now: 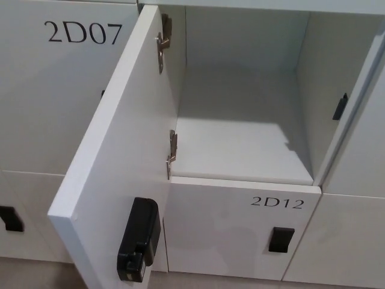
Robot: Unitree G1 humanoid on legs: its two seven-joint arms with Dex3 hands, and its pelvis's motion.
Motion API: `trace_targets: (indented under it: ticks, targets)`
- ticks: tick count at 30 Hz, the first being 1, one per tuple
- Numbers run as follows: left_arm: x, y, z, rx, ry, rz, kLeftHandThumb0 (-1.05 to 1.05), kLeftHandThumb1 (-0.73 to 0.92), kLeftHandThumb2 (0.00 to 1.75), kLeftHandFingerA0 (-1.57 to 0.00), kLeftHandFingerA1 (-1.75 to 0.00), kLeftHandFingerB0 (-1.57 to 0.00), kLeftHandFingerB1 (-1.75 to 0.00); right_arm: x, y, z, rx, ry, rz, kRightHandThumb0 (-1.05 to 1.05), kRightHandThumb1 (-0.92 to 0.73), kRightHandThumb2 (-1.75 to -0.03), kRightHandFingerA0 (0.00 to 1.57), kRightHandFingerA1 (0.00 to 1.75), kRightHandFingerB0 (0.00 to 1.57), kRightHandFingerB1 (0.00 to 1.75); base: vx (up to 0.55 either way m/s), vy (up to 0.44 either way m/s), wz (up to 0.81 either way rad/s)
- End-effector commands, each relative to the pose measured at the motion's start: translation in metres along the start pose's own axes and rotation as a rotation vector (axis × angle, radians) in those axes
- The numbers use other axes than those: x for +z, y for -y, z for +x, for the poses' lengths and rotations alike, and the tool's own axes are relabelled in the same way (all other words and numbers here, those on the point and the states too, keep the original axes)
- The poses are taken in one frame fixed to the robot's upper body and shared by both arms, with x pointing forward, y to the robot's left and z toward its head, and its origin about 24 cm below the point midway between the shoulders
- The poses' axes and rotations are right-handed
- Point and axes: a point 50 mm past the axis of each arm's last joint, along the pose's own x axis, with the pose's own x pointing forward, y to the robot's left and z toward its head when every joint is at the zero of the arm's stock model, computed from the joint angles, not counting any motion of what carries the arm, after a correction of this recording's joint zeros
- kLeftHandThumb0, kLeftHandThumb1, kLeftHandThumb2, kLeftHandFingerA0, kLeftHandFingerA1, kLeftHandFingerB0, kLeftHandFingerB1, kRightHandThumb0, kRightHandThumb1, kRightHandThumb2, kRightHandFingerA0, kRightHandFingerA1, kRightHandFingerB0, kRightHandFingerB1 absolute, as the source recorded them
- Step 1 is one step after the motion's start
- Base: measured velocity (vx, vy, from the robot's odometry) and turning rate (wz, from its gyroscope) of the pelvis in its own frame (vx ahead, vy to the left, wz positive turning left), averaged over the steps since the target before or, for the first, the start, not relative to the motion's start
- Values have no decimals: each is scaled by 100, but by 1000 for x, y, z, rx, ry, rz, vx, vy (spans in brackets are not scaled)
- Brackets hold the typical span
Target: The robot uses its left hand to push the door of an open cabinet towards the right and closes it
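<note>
A white cabinet door (114,162) stands wide open, swung out toward me on the left of its compartment. Two metal hinges, an upper one (162,49) and a lower one (171,153), join it to the cabinet's left wall. A black lock box (138,241) sits on the door's inner face near its free edge. The open compartment (240,129) is white inside and holds nothing. A black latch plate (340,106) is fixed on its right wall. Neither of my hands shows in the head view.
The closed locker marked 2D07 (54,84) lies behind the open door at the left. Below the compartment is the closed door 2D12 (240,232) with a black handle (281,239). Another black handle (11,219) shows at lower left.
</note>
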Motion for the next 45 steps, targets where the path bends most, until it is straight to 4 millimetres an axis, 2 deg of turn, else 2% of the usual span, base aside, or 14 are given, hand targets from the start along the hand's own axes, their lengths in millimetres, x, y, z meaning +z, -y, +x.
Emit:
trace_targets:
  ticks: [1, 8, 16, 18, 19, 23, 27, 38, 40, 41, 42, 43, 44, 45]
  targets:
    - [-5, -5, -3, 15, 20, 9, -70, 90, 67, -29, -32, -24, -29, -8, 8, -3, -31, 2, -36, -58, -89, -67, 33, 34, 28, 31, 0, 0, 0]
    - [9, -6, -2, 66, 122, -46, -64, 88, 66, -30, -32, -22, -29, -7, 9, -2, -7, -10, -52, -59, -91, -67, 32, 34, 28, 31, 0, 0, 0]
    - [93, -3, 1, 120, 512, 97, -73, 91, 68, -26, -33, -22, -29, -10, 6, -2, -8, -18, -51, -58, -88, -67, 34, 34, 30, 32, 0, 0, 0]
    - [131, 0, -4, 139, 656, 188, -67, 89, 67, -28, -33, -24, -29, -9, 7, -2, -9, -19, -62, -58, -90, -67, 33, 34, 30, 32, 0, 0, 0]
    - [135, 1, -5, 142, 671, 198, -67, 89, 67, -28, -33, -24, -29, -9, 7, -2, -9, -19, -63, -58, -90, -67, 33, 34, 30, 32, 0, 0, 0]
    - [190, 12, -21, 131, 869, 302, -67, 88, 67, -25, -32, -23, -30, -6, 8, -1, -9, -13, -73, -59, -90, -67, 36, 35, 32, 32, 0, 0, 0]
    - [237, 43, -46, 65, 1039, 445, -66, 89, 67, -23, -35, -23, -30, -7, 11, -2, 0, -16, -59, -57, -88, -67, 34, 34, 30, 32, 0, 0, 0]
    - [289, 111, -93, -88, 1232, 629, -67, 91, 68, -20, -32, -22, -29, -6, 17, -2, 0, -17, -30, -56, -88, -67, 33, 33, 31, 32, 0, 0, 0]
    - [305, 127, -111, -93, 1301, 650, -67, 88, 67, -24, -33, -24, -29, -3, 19, -1, 5, -11, -55, -57, -90, -67, 35, 34, 32, 32, 0, 0, 0]
    - [321, 141, -130, -97, 1368, 683, -68, 89, 67, -25, -32, -25, -30, 0, 19, 0, 6, -7, -52, -59, -74, -104, 33, 51, 23, 45, 0, 0, 0]
    - [328, 148, -139, -99, 1398, 701, -68, 89, 67, -25, -32, -25, -30, 1, 18, 0, 5, -6, -42, -59, -74, -104, 33, 51, 23, 45, 0, 0, 0]
    - [349, 168, -169, -128, 1502, 726, -67, 89, 67, -23, -32, -23, -29, 5, 15, 1, 13, 9, -26, -59, -73, -104, 34, 51, 23, 46, 0, 0, 0]
    - [353, 172, -176, -135, 1522, 729, -67, 89, 67, -23, -32, -23, -29, 6, 14, 1, 16, 13, -24, -59, -73, -104, 34, 51, 23, 46, 0, 0, 0]
    - [362, 185, -192, -150, 1578, 736, -68, 89, 67, -24, -32, -23, -29, 7, 12, 2, 24, 11, -34, -60, -88, -67, 36, 34, 32, 32, 0, 0, 0]
